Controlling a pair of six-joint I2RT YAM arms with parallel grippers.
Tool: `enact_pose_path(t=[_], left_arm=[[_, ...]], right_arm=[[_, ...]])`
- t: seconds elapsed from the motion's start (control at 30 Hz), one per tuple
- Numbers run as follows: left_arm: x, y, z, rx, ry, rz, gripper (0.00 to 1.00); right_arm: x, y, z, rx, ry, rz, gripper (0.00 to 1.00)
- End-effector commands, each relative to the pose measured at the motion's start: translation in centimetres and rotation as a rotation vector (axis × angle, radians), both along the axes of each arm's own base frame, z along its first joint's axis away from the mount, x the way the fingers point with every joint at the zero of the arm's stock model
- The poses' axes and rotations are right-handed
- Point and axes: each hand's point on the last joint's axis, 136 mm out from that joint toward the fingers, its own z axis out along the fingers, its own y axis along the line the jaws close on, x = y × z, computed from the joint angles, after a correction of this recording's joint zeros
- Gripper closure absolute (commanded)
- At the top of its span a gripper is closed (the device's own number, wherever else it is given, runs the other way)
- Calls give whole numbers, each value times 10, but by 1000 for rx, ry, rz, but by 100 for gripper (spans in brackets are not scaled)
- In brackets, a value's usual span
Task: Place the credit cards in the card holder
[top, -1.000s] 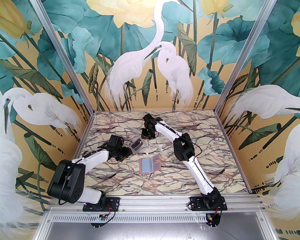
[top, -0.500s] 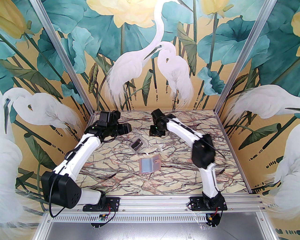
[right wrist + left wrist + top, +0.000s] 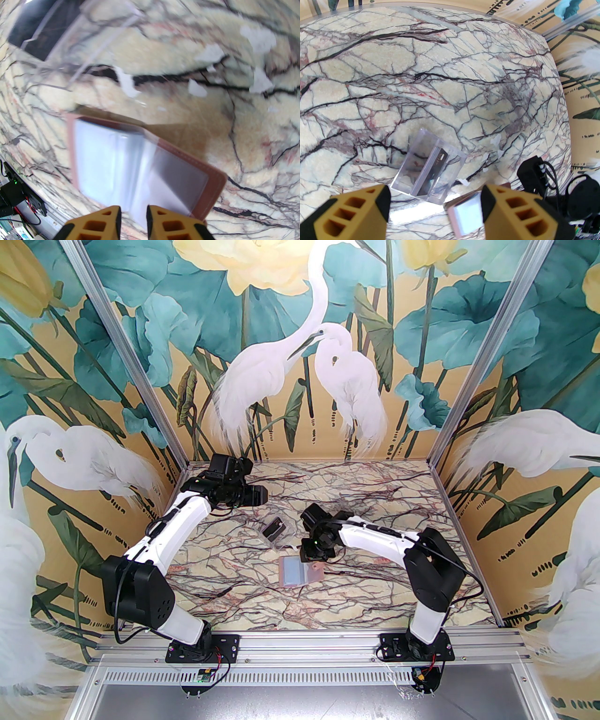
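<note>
**Entry: card filing, opening stage. No card sits in a sleeve yet.**

**Top external.**
- The left gripper (image 3: 257,496) hangs aloft at the back left of the marble table (image 3: 375,502), close to the clear box.
- The clear box (image 3: 274,530) is at mid-table, with a black credit card (image 3: 272,527) standing inside it.
- The card holder (image 3: 293,573) lies open just near of the box, pale sleeves upward.
- The right gripper (image 3: 309,555) is low over the holder's far right part.

**Left wrist.**
- The fingers (image 3: 354,211) are spread wide with nothing between them.
- Below them is the clear box (image 3: 417,161), with one dark card on edge within it.
- A corner of the card holder (image 3: 466,214) lies just beside the box.

**Right wrist (blurred).**
- The fingers (image 3: 164,225) are drawn almost together at the near edge of the card holder (image 3: 98,159).
- A pale sleeve leaf shows in the slit between them. Whether they nip it cannot be told.

**Step in hand (judged).** The holder is being readied, with the right arm working at the sleeves, probably to lift or steady one.

**Next move calls for:**
- a sleeve mouth held open and steady;
- the left gripper coming down to the box;
- a pinch on the card's thin edge;
- that edge squared to the slot before sliding in.

The box looks light and may skid.
</note>
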Motion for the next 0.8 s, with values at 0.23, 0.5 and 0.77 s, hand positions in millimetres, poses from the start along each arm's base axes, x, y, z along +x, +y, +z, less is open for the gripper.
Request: enact_pose_path(t=[0.23,0.5,0.77], left_arm=[[-22,-31,-35,151,32,-366,29],[-20,-28,-81,287,141,-443,30],[-23,-33,-100,321,178,-492,27]], right_arm=[[2,-11,-28,-45,4,-32,73],[6,-19,-35,-45,-25,-34,73],[4,-24,-45,-69,-24,-13,74]])
